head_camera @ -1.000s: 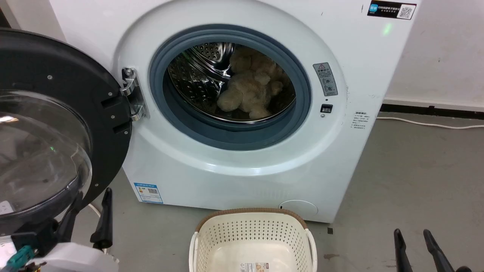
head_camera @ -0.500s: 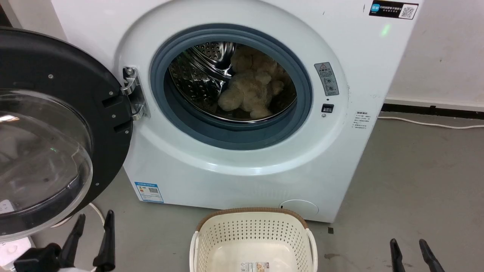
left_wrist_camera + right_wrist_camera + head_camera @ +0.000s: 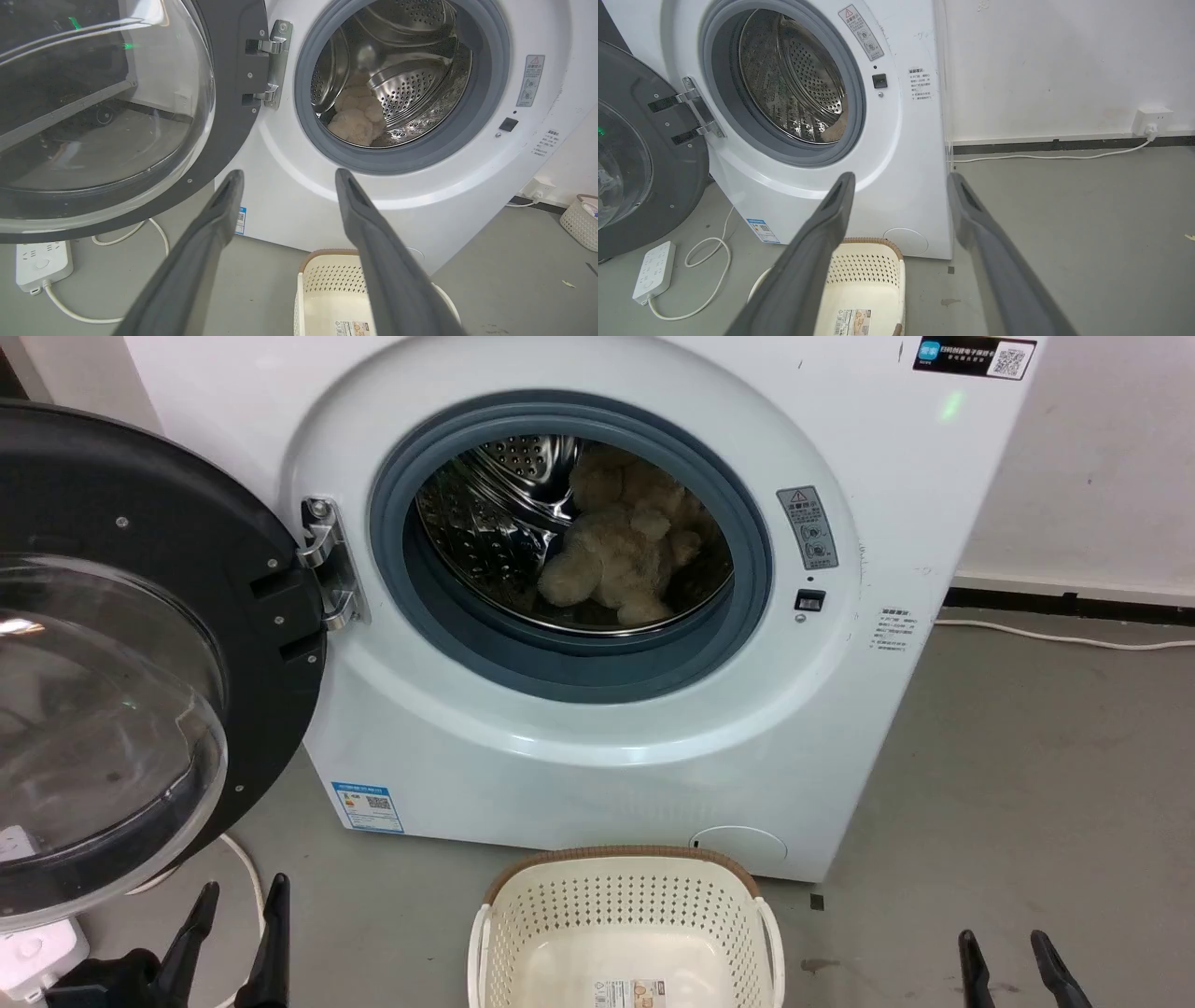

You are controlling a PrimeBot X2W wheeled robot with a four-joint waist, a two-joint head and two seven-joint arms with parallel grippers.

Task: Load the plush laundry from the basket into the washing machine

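The plush toy [image 3: 621, 565] lies deep inside the washing machine [image 3: 579, 784], so the basket [image 3: 616, 905] on the floor [image 3: 1008, 756] before it is empty, and the left gripper [image 3: 244, 887] and right gripper [image 3: 1003, 941] hang low, fingers spread, holding nothing.

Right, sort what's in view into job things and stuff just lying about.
Job: plush laundry, lying inside the washing machine; basket, empty.
Lying about: power strip; white cable; small white bin.
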